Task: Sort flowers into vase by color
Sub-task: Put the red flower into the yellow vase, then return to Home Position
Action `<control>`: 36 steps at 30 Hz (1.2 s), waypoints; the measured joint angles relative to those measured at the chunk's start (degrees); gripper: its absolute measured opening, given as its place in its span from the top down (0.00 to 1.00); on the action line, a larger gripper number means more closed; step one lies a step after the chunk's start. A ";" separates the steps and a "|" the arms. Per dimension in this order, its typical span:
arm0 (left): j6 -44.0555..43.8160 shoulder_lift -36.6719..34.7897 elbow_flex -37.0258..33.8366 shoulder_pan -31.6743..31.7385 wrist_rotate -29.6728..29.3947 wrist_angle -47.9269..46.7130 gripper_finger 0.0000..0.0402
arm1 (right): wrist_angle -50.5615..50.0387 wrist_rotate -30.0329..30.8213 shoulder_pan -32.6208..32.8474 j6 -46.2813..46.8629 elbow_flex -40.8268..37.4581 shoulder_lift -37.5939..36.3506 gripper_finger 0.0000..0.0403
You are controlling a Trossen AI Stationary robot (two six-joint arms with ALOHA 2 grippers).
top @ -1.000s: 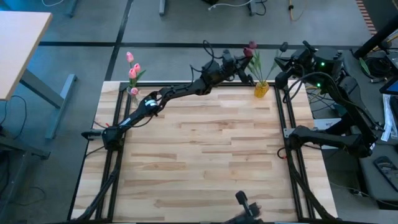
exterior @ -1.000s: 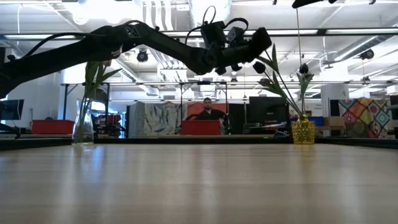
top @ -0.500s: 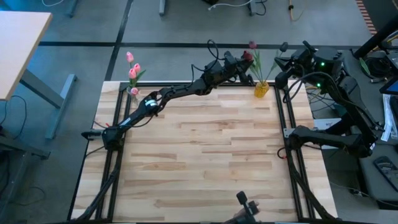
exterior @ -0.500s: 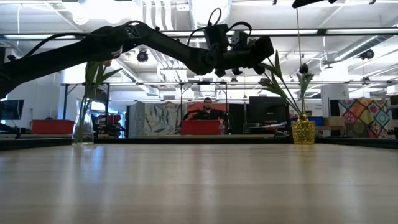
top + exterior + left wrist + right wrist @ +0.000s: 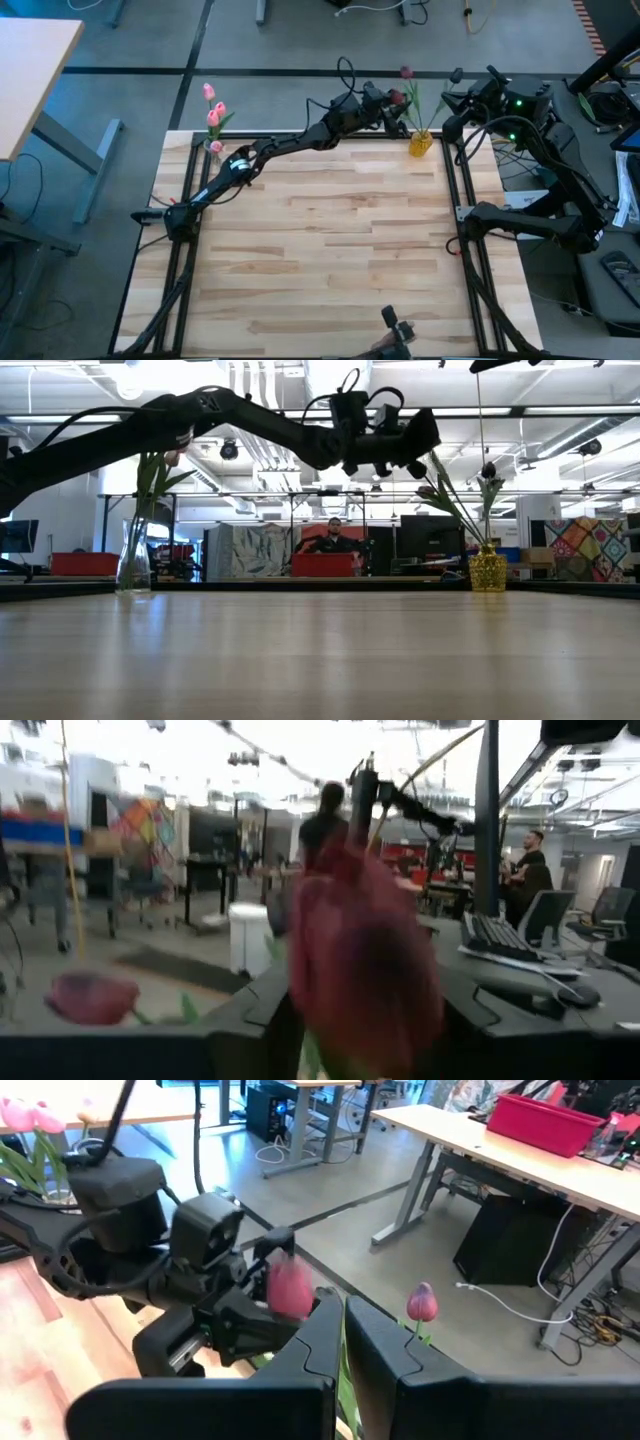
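A yellow vase [image 5: 420,145] stands at the table's far right, with a maroon tulip [image 5: 405,72] in it. A clear vase [image 5: 213,150] at the far left holds pink tulips [image 5: 214,110]. My left gripper [image 5: 393,108] reaches across the far edge to just left of the yellow vase, high above the table [image 5: 425,440]. It is opening around a second maroon tulip [image 5: 360,960], whose head fills the left wrist view. My right gripper [image 5: 340,1350] is shut and empty, waiting just right of the yellow vase. My left gripper is opening around the maroon tulip just below its head [image 5: 290,1290], coming level from the table's left. The head itself hides the gap between the fingers in the left wrist view. The stem [image 5: 450,510] slants down from the gripper toward the yellow vase.
The wooden table top [image 5: 330,240] lies bare between the two vases. Black frame rails run along its left and right edges. A person [image 5: 333,538] sits in the room beyond the far edge. A dark object [image 5: 395,325] shows at the near edge.
My left gripper has turned a little and sunk slightly. The maroon tulip head has gone with it.
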 joint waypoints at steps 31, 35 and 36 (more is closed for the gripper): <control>-0.58 -6.34 0.00 2.66 2.88 -7.34 0.59 | -0.17 0.00 -0.01 0.35 -0.01 -0.04 0.97; -0.14 -8.66 0.00 3.08 2.85 -8.62 0.59 | -0.17 0.00 -0.01 0.30 -0.01 -0.04 0.97; 0.82 -9.46 0.00 3.11 2.84 -9.08 0.60 | -0.17 -0.01 0.00 0.26 -0.01 -0.04 0.97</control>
